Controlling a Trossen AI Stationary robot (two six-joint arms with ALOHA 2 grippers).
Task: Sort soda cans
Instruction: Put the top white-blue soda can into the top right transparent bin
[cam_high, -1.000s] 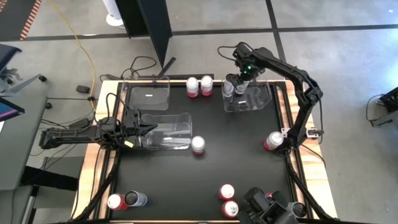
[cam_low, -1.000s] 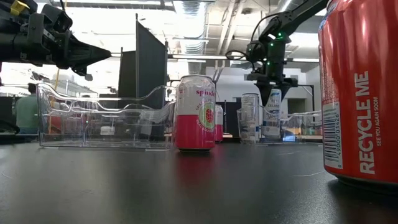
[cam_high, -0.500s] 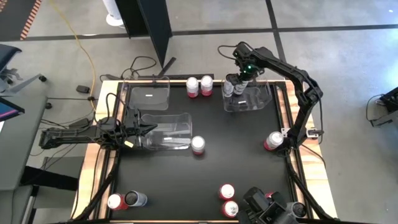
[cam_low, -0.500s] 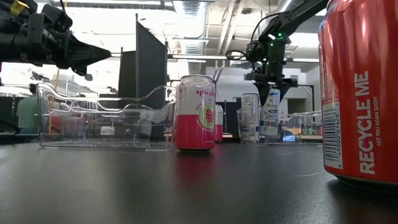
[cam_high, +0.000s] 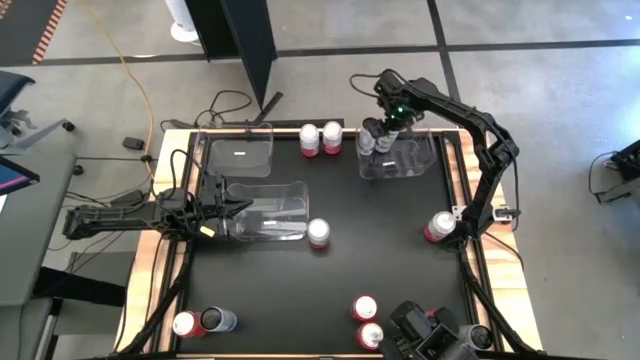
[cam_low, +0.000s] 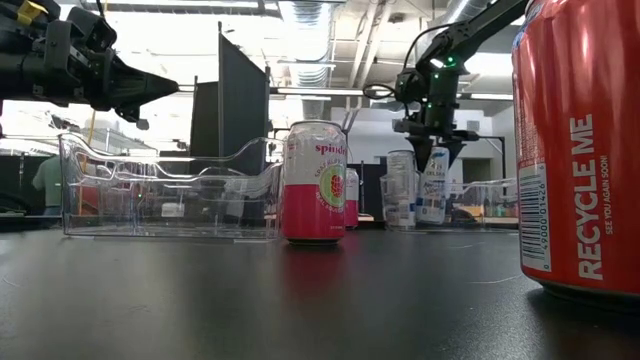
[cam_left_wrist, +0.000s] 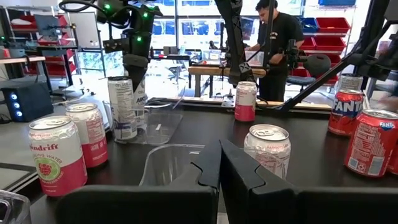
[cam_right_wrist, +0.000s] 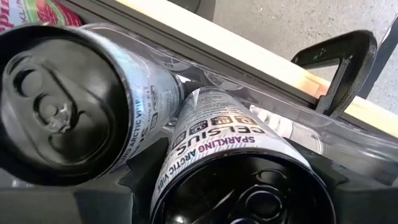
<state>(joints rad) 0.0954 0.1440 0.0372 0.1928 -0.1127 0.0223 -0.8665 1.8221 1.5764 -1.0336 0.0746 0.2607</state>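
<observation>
In the clear bin (cam_high: 405, 160) at the far right, my right gripper (cam_high: 385, 132) points steeply down, shut on a silver can (cam_right_wrist: 236, 155). A second silver can (cam_right_wrist: 62, 99) stands right beside it in the same bin. Pink-and-white cans (cam_high: 309, 138) (cam_high: 332, 136) stand at the far edge, and another (cam_high: 319, 232) by the middle bin. More cans (cam_high: 365, 307) (cam_high: 185, 322) stand near the front edge. At the table's left my left gripper (cam_high: 245, 208) waits level and shut, above the middle-left bin (cam_high: 270, 212). My right gripper pinches the silver can between its two fingers, one finger (cam_right_wrist: 134, 177) on each side of the can's wall just below the top rim (cam_right_wrist: 186, 180). The fingers come from above, pointing steeply down. The can (cam_low: 432, 190) sits inside the bin, leaning slightly.
A third clear bin (cam_high: 240, 155) stands at the far left. One can (cam_high: 440, 226) stands by the right arm's base at the right edge. A red can (cam_low: 580, 150) stands close to the low camera. A person (cam_left_wrist: 273, 37) stands beyond the table.
The silver can in my right gripper has tipped a little out of upright inside the bin.
</observation>
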